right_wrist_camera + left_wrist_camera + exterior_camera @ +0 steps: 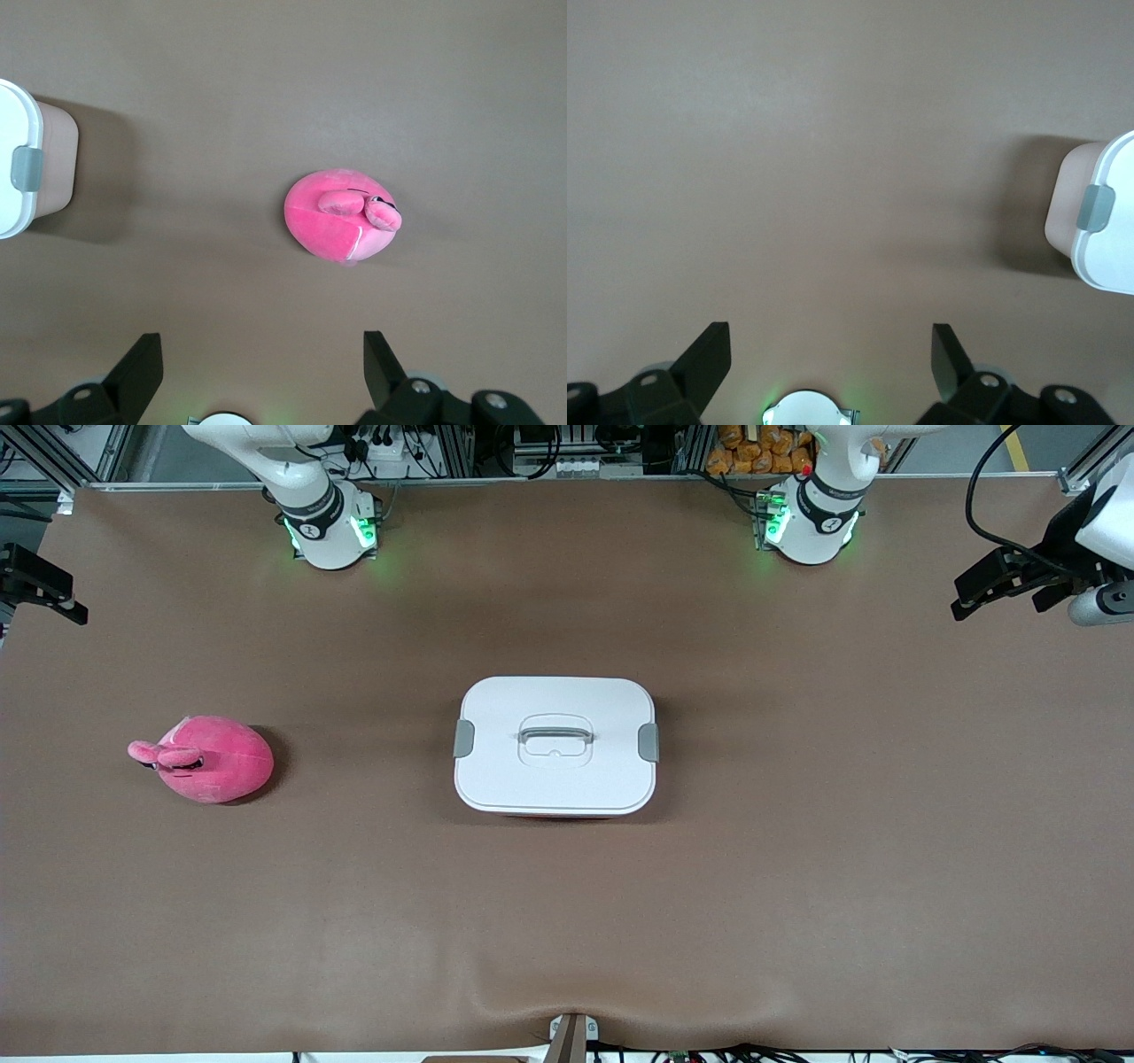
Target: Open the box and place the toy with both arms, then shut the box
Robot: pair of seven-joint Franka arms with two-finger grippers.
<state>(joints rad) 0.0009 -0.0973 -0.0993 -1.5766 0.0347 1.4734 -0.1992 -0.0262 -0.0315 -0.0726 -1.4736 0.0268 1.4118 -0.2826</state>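
While both arms wait, toy (208,759) lies well apart from lidded box (555,746).

Brown table (797,886), two things on it. Box (555,746) mid-table, lid on, both clips down, between the two grippers' sides. Toy (211,759) sits toward the right arm's end, well apart from the box, in front of the right gripper (263,354).
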